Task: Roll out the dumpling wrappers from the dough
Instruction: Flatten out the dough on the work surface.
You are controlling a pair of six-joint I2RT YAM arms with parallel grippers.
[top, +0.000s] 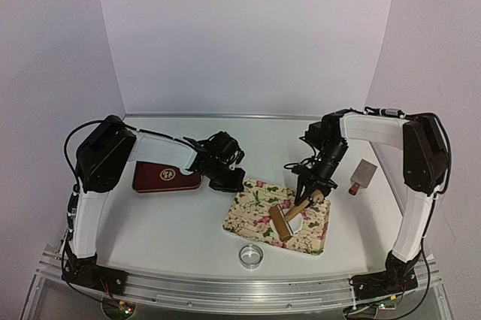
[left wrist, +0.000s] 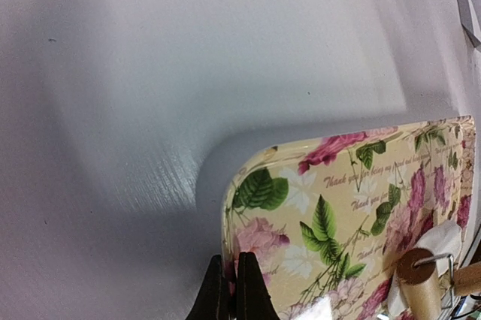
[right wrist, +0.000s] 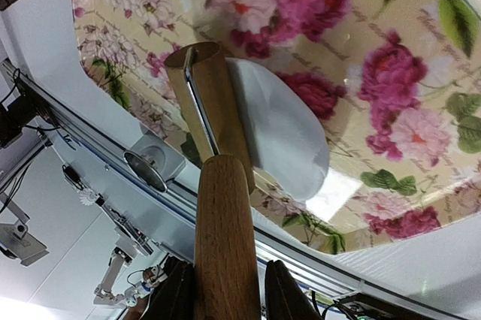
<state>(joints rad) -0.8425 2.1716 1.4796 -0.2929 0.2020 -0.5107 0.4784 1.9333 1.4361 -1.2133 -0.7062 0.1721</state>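
Observation:
The dough (right wrist: 285,128) lies as a flattened white sheet on the floral tray (top: 252,211); in the top view the dough (top: 294,223) shows beside the roller. The wooden roller (top: 281,221) rests on the dough's edge, its drum (right wrist: 214,98) partly over the sheet. My right gripper (right wrist: 225,269) is shut on the roller's wooden handle (right wrist: 225,215), and in the top view the right gripper (top: 313,189) stands just behind the tray. My left gripper (left wrist: 233,260) is shut on the tray's rim (left wrist: 229,218) at its left corner; the left gripper (top: 226,180) also shows from above. No dumpling wrappers are in view.
A shiny metal ring cutter (top: 251,255) stands on the table in front of the tray, also seen as the ring cutter (right wrist: 150,166). A dark red box (top: 167,177) lies at the left under the left arm. A scraper with a red handle (top: 361,176) lies at the right.

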